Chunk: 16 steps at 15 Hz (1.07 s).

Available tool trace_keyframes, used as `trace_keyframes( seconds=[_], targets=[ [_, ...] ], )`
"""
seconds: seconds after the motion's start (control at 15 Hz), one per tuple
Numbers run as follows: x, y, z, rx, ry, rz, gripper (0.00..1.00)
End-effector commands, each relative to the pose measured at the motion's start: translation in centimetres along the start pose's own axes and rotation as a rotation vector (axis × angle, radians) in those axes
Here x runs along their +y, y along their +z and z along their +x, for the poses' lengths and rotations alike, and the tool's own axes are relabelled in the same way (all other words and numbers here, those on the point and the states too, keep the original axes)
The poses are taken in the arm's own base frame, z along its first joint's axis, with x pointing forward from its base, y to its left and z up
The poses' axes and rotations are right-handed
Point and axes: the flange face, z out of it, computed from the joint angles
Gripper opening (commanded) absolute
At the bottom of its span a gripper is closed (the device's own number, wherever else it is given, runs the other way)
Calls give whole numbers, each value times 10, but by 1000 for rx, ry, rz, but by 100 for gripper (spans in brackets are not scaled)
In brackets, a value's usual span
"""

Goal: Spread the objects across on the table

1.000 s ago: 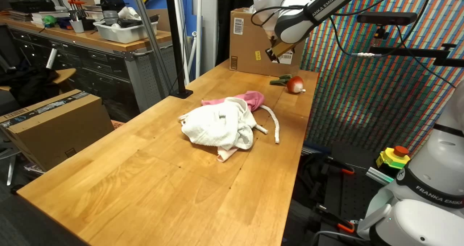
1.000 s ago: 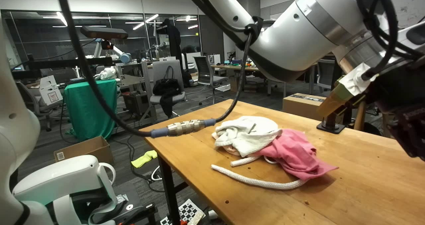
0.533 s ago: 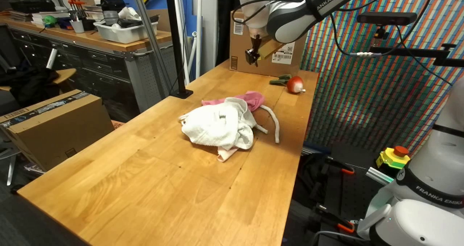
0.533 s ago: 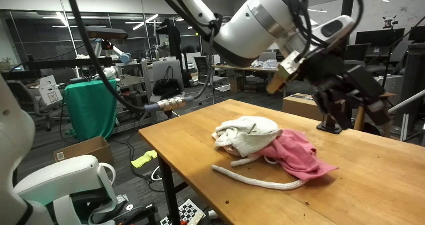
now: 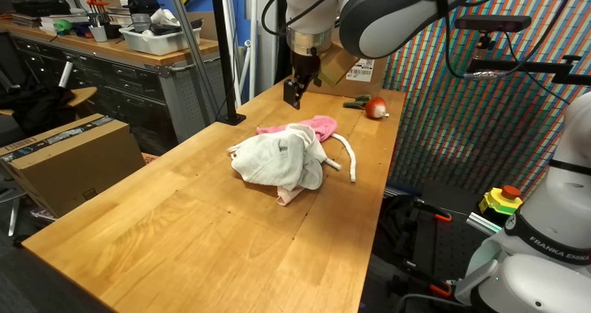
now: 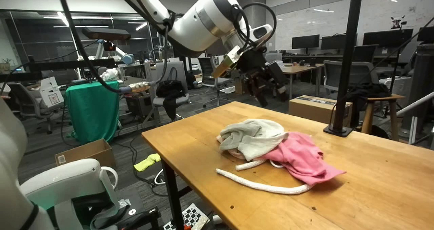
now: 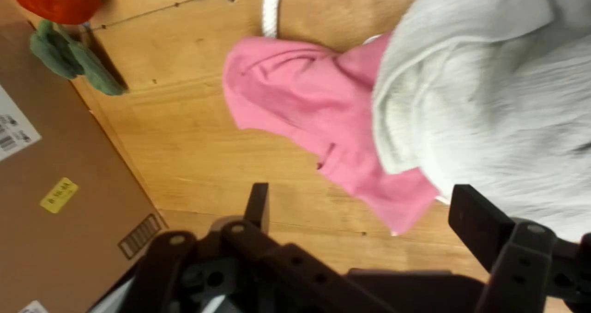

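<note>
Tool [image 7: 362, 203] is released above the bench [image 5: 198, 243], jaws wide apart. White cloth [image 6: 256, 135] lies partly over pink cloth [image 6: 301, 158]; white cord [image 6: 268, 188] extends beneath the latter; red ball [image 5: 376, 106] sits apart.

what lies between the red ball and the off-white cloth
From the red ball: bare tabletop, then the pink cloth, with the white cord emerging from under its edge; the wrist view shows this.
</note>
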Motion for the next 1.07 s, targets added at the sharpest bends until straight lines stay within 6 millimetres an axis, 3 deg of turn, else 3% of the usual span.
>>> trace_keyframes(
  seconds=[0.0,0.2,0.4,1.0],
  targets=[
    [-32,-19,-15,6,-120,129,100],
    [-54,-19,-20,-38,-159,210,100],
    [-60,-8,-23,-95,-155,259,100],
    [-75,49,-28,-215,-188,360,100]
  ],
)
